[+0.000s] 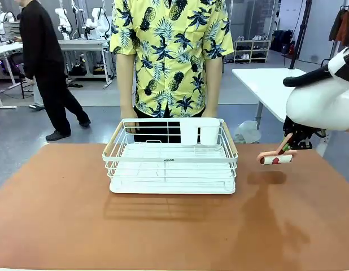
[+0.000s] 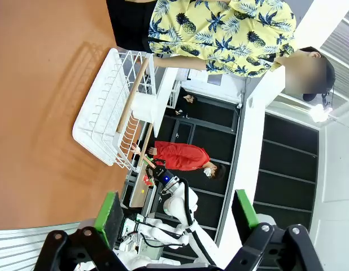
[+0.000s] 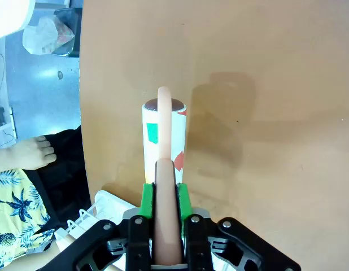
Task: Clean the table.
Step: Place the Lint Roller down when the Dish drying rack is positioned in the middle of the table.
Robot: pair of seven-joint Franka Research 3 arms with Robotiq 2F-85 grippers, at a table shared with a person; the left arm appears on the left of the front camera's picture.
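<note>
**A:** What do you see on your side?

**B:** I see the table [image 1: 78, 220], wide, with a reddish-brown top, and it takes the whole lower part of the front view. A white wire rack [image 1: 171, 164] stands on it near the far edge, close to the middle. Two white cups [image 1: 198, 132] sit in the far right corner of the rack. A person in a yellow shirt [image 1: 171, 51] stands just behind the rack, with the arms hanging down.

**A:** And the right gripper?

**B:** My right gripper [image 3: 162, 200] is clamped on the pink handle [image 3: 166, 226] of a lint roller [image 3: 163, 138]. The green pads [image 3: 145, 199] press the handle from both sides. In the front view the roller [image 1: 275, 158] hangs above the right part of the table, to the right of the rack and apart from it. Its shadow lies on the top below it. The roll is white with coloured marks.

**A:** The left one?

**B:** My left gripper [image 2: 177, 212] has its fingers standing wide apart, and nothing is between them. It looks from far across the table at the rack and at the person.
</note>
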